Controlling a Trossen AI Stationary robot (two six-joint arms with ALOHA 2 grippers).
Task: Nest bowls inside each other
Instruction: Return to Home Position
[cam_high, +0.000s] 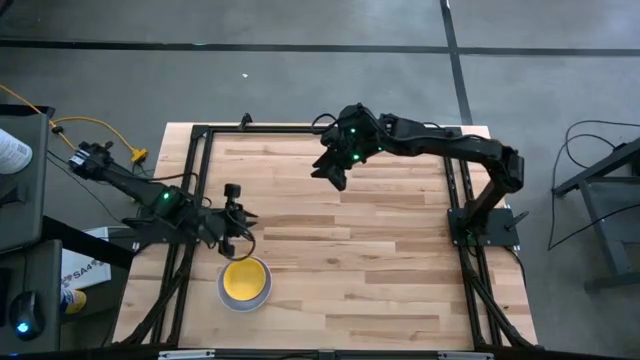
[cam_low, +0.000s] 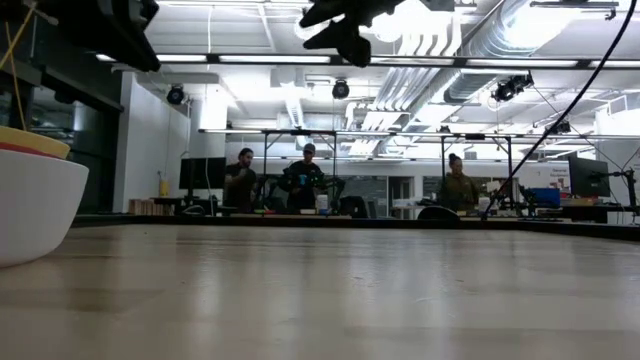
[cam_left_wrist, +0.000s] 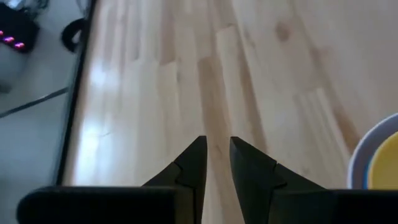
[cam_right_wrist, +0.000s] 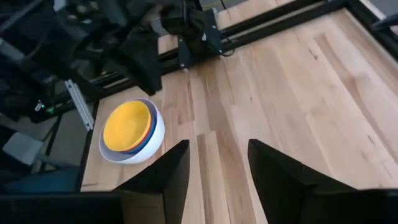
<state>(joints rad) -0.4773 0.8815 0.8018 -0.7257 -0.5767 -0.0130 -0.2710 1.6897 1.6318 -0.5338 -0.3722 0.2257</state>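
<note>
Step in hand, as judged: nesting complete, arms withdrawing to rest. No bowl stood loose anywhere in view.

Left gripper (cam_left_wrist: 216, 146): fingers parted by only a narrow gap, nothing between them, light wooden plank table (cam_high: 380, 260) showing through. Right gripper (cam_right_wrist: 217, 144): fingers set clearly wider apart, likewise empty, raised above the table.

Container and contents: the large round white plastic bowl (cam_right_wrist: 158, 134) stood upright on the table and held the others. The small round yellow plastic bowl (cam_right_wrist: 124, 124) sat innermost and uppermost. A crescent of the round blue plastic bowl (cam_right_wrist: 142, 144) showed beneath it in the right wrist view, and a thin line of the pink-red plastic bowl (cam_low: 25, 150) showed under the yellow rim in the low view. The purple bowl could not be picked out with certainty; it was presumably buried in the stack. The yellow bowl itself was empty.

Position: the stack lay near the left gripper, off to one side of its fingertips and not touching them. It lay well apart from the right gripper, ahead of it and across the table.

Next move, as judged: no further grasp required. Each arm need only retract clear of the stack without brushing it. The left arm, being the nearer, warrants the greater care.
</note>
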